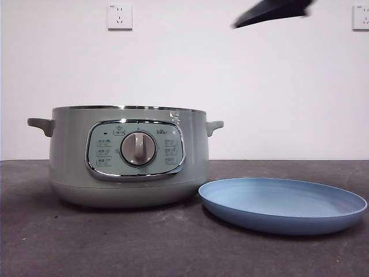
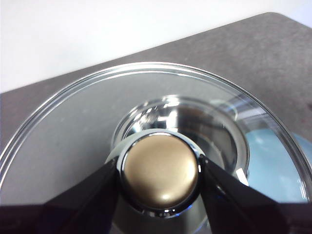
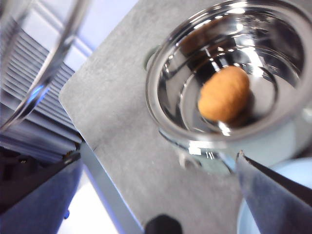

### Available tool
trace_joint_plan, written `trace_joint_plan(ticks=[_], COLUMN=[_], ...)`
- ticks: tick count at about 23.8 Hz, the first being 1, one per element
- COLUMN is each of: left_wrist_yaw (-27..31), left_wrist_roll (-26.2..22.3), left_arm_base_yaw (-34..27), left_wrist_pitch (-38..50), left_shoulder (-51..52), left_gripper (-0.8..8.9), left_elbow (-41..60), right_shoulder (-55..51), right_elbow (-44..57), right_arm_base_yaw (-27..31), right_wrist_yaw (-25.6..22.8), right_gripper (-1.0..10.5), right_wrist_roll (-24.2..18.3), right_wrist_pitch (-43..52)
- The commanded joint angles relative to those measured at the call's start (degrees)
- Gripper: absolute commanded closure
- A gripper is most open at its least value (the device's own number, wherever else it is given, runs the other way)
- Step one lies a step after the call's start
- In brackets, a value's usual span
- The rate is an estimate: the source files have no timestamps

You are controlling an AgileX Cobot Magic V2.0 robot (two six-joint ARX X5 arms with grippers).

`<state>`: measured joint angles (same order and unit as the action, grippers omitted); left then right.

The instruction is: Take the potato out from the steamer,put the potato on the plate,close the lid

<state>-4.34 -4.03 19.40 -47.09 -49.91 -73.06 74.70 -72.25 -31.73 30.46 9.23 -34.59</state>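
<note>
The pale green steamer (image 1: 130,156) stands open on the left of the table, with no lid on it. Inside its shiny bowl (image 3: 161,112) lies the golden-brown potato (image 3: 224,92). My right gripper (image 3: 156,195) hangs open above and beside the pot, holding nothing. My left gripper (image 2: 158,170) is shut on the knob (image 2: 160,178) of the glass lid (image 2: 73,126), held in the air over the steamer (image 2: 195,122). The light-blue plate (image 1: 282,203) lies bare to the right of the pot.
A black arm tip (image 1: 271,11) shows at the top right of the front view. The lid's rim (image 3: 53,63) appears blurred in the right wrist view. The table's edge (image 3: 97,161) runs near the pot. Two wall sockets (image 1: 119,16) sit behind.
</note>
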Motion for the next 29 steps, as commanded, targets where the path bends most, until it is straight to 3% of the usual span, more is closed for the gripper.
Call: trace_joint_plan(ticks=[1, 4, 9, 14, 26, 29], left_wrist_yaw=[-0.1, 0.2, 1.8, 1.7, 1.3, 1.2], left_wrist_roll=[0.0, 0.0, 1.1, 1.0, 1.0, 1.0], left_arm_base_yaw=[-0.9, -1.2, -1.2, -1.2, -1.2, -1.2], left_wrist_pitch=[-1.1, -4.8, -10.4, -11.8, -12.4, -13.0], left_shoulder=[4.0, 7.3, 12.2, 12.8, 12.8, 12.8], left_gripper=[8.22, 8.22, 8.22, 8.22, 8.22, 8.22], left_elbow=[-0.5, -0.5, -0.5, -0.5, -0.5, -0.5], right_shoulder=[7.6, 15.5, 31.6, 40.3, 47.0, 47.8], right_elbow=[-6.6, -14.3, -29.2, -31.2, -31.2, -31.2], right_arm_base_yaw=[-2.2, -4.8, -8.9, -10.4, -12.8, -12.8], right_wrist_yaw=[-2.4, -5.6, -16.0, -24.1, -30.1, -30.8], right_gripper=[2.9, 2.9, 2.9, 2.9, 2.9, 3.6], right_wrist_roll=[0.2, -0.1, -2.9, -5.6, -6.9, -6.8], right_wrist_pitch=[0.2, -0.8, -3.5, -2.7, -1.3, -2.2])
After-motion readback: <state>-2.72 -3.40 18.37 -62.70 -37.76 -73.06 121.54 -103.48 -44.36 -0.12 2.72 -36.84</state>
